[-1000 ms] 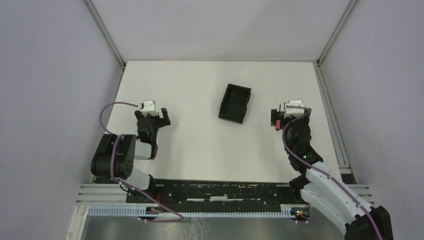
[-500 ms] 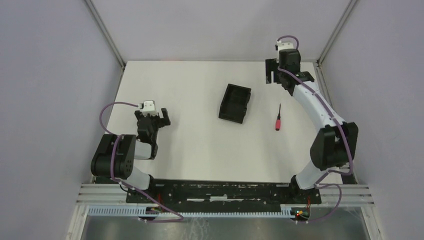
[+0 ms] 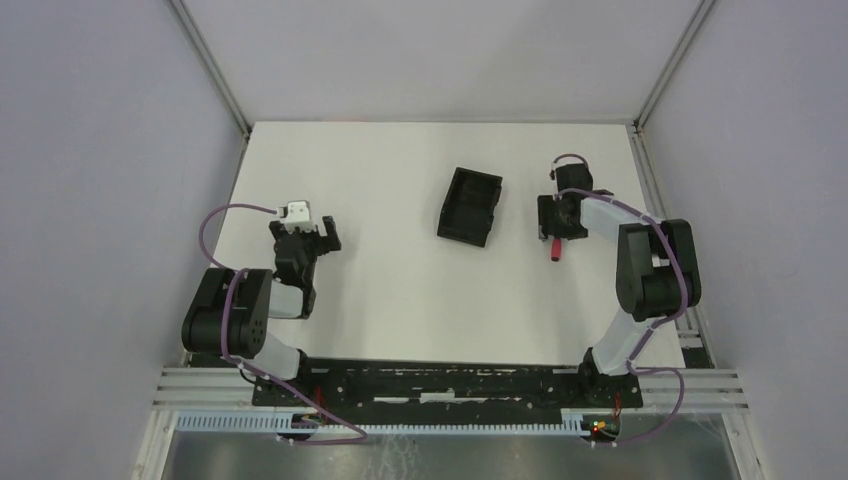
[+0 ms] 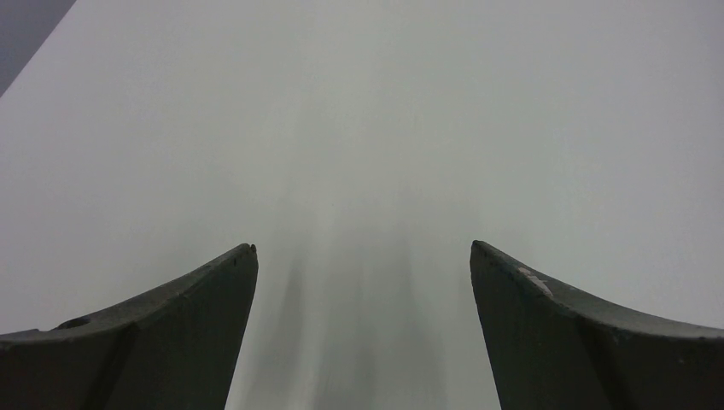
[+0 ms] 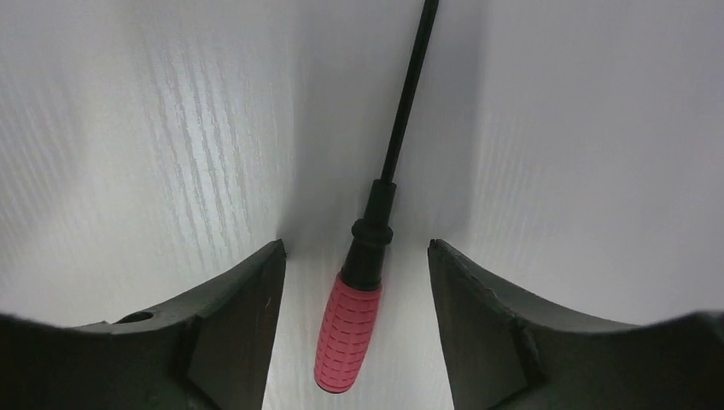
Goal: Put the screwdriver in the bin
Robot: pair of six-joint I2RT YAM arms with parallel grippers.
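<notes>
We judged the small red-handled, dark-shafted screwdriver (image 5: 350, 329) light, stiff and best pinched at its ribbed handle, which the closing right fingers (image 5: 226, 329) straddled.

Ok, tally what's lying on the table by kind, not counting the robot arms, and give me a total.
Red-handled screwdriver: 1
Black bin: 1
Total: 2

L fingers (image 4: 171, 333) wide apart; R fingers (image 5: 230, 325) apart, low.
</notes>
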